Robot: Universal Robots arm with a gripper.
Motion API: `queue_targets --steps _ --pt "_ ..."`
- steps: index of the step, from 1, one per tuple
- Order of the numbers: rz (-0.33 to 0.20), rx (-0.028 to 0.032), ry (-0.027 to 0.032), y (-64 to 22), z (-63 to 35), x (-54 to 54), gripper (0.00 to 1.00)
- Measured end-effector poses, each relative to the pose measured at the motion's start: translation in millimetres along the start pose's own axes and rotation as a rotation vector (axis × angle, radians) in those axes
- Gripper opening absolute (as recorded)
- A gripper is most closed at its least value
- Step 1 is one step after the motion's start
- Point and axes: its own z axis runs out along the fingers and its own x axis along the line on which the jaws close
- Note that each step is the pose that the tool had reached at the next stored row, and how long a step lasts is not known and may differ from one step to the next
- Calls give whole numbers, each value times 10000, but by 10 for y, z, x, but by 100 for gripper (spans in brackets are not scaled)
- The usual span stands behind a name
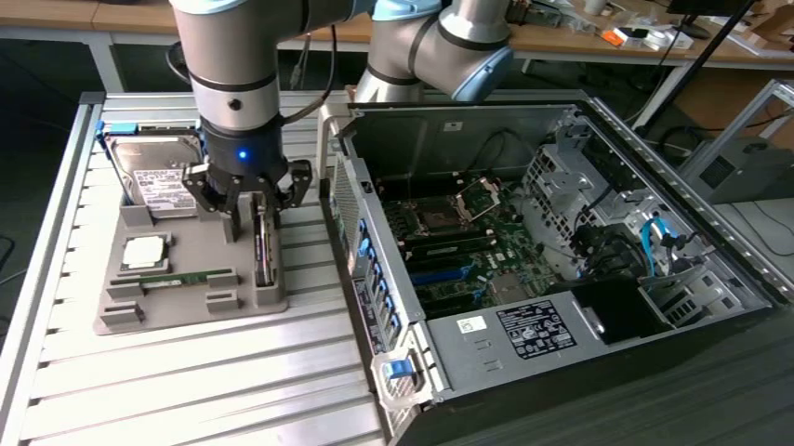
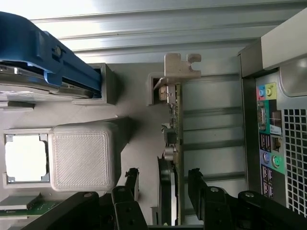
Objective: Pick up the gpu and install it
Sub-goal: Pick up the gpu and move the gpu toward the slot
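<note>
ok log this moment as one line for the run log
gripper: open, straddling thin dark gpu card | card: on edge in grey plastic tray, not lifted | open metal computer case: gpu not installed

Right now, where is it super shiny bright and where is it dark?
Wrist view: the slatted table past the gpu glares almost white. Exterior view: the computer case is dim inside, and a small blue light glows on the arm.
</note>
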Motion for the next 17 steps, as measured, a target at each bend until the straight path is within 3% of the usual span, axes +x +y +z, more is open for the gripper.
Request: queue_targets --steps 11,15,17 --pt "0 5 1 -3 37 -1 53" --pt "0 5 1 -3 37 0 29" --pt "0 5 2 -4 37 0 29"
